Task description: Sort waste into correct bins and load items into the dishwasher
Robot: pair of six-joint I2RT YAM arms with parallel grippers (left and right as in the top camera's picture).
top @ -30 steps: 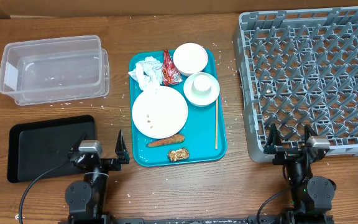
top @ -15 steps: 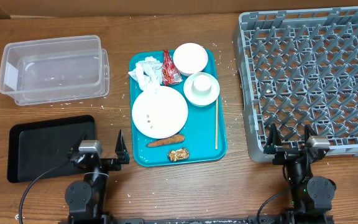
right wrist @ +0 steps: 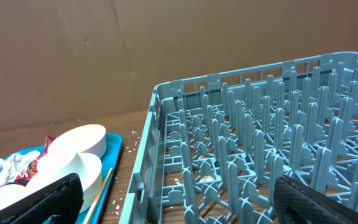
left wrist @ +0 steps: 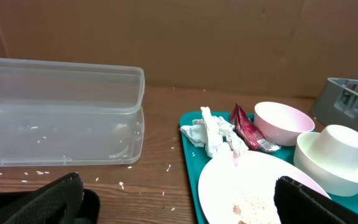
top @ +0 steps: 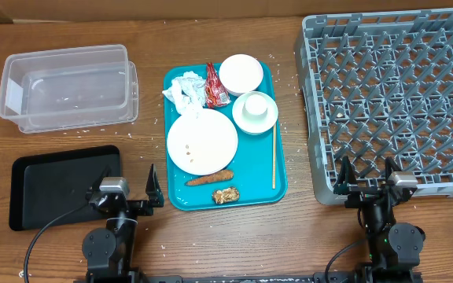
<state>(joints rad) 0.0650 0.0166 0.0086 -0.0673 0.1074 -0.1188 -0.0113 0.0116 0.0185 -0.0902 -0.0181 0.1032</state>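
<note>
The table (top: 211,244) was seen to be of brown wood with a smooth, faintly grained finish. The tub (top: 65,52) was made of clear, glossy plastic, and the black tray (top: 53,189) looked matt. The teal tray (top: 258,192) was of smooth, shiny plastic. The rack (top: 392,94) was moulded in dull grey plastic. A glazed white sheen was shown by the plate (top: 203,141) and a similar gloss by the pink bowl (top: 241,73). The napkin (top: 183,90) was crumpled white paper, and the wrapper (top: 215,85) was creased red foil.

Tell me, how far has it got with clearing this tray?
Nothing looks done yet. The dish rack holds no dishes, and the clear tub and black tray hold none of the waste. Nothing is in hand: both arms' jaws stand open and empty. All is left: napkin, red wrapper, carrot stick, brown lump, plate, pink bowl and the cup sitting in the white bowl all lie on the teal tray.
</note>
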